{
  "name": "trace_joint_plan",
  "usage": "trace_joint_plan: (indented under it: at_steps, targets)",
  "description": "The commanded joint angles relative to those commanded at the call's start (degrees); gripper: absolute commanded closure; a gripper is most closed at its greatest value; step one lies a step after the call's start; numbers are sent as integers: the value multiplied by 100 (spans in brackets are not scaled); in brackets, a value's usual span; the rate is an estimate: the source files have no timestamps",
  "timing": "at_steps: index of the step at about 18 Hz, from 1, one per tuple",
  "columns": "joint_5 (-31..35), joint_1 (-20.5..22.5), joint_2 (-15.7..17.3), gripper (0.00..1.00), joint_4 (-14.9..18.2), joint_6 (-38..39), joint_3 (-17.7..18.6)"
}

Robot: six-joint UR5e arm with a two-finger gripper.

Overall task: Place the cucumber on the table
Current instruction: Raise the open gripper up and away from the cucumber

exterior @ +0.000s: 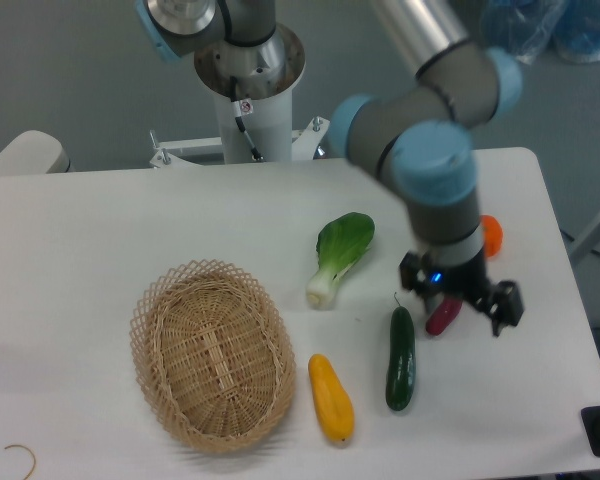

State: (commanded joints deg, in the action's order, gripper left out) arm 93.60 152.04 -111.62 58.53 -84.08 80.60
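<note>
The cucumber (400,359) is slim, dark green and glossy. It lies flat on the white table (100,230), right of the yellow squash and below the bok choy. My gripper (458,303) hangs just right of the cucumber's upper end, apart from it, with fingers (504,306) spread and nothing between them. A small purple eggplant (442,316) lies on the table under the gripper, partly hidden by it.
A woven wicker basket (212,351) sits at the front left. A yellow squash (331,398) lies beside it. A bok choy (338,253) lies mid-table. An orange object (491,236) shows behind the arm. The robot base (248,90) stands at the back edge.
</note>
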Motion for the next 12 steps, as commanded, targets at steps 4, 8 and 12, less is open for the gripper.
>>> trace_joint_plan:
  at_steps: [4, 8, 12]
  targets:
    - [-17, 299, 167, 0, 474, -915, -149]
    - [-149, 370, 167, 0, 660, -1093, -273]
    - [-202, 387, 167, 0, 651, -1093, -264]
